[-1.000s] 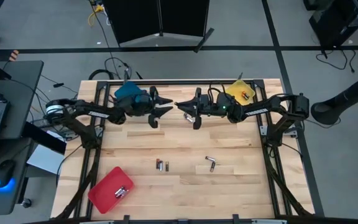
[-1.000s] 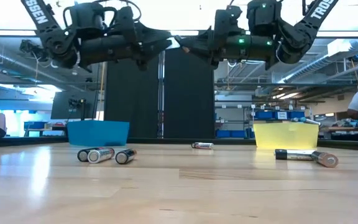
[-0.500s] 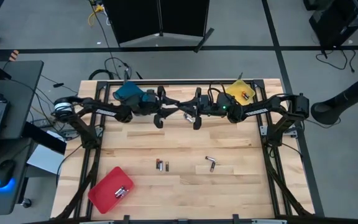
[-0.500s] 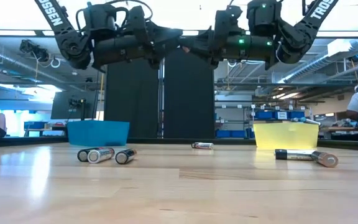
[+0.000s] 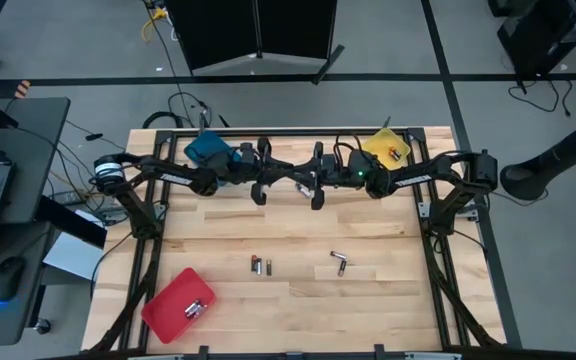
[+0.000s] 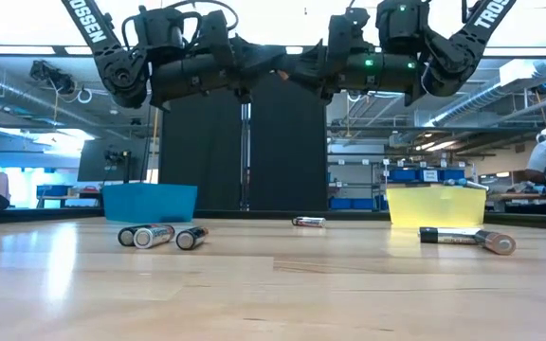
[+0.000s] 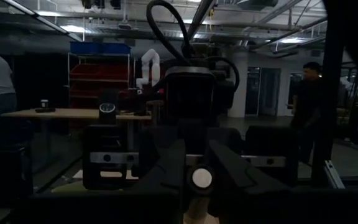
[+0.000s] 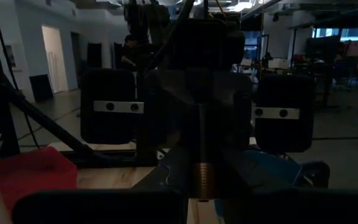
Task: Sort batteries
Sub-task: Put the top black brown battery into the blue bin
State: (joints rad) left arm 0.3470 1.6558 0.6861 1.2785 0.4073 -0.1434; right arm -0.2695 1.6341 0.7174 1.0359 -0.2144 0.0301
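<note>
Low view is showing both arms raised well above the table, their grippers meeting tip to tip over the far middle of it. Between them a single battery (image 6: 282, 73) is hanging, lying level with one end toward each arm. The right gripper (image 5: 300, 183) is clamping it: in the left wrist view its two fingers (image 7: 166, 168) are pressing in on either side of the cell's round metal end. The left gripper (image 5: 276, 181) is sitting around the other end, and in the right wrist view the ribbed cell is lying between its fingers (image 8: 173, 163); whether these are pinching it or standing just apart I cannot tell.

Loose batteries (image 5: 259, 265) are lying on the table (image 5: 288, 315), three near its middle and a pair (image 5: 339, 261) to their right. More are resting in the red tray (image 5: 168, 300) and the yellow tray (image 5: 380, 147); the blue tray (image 5: 204, 150) is sitting under the left arm.
</note>
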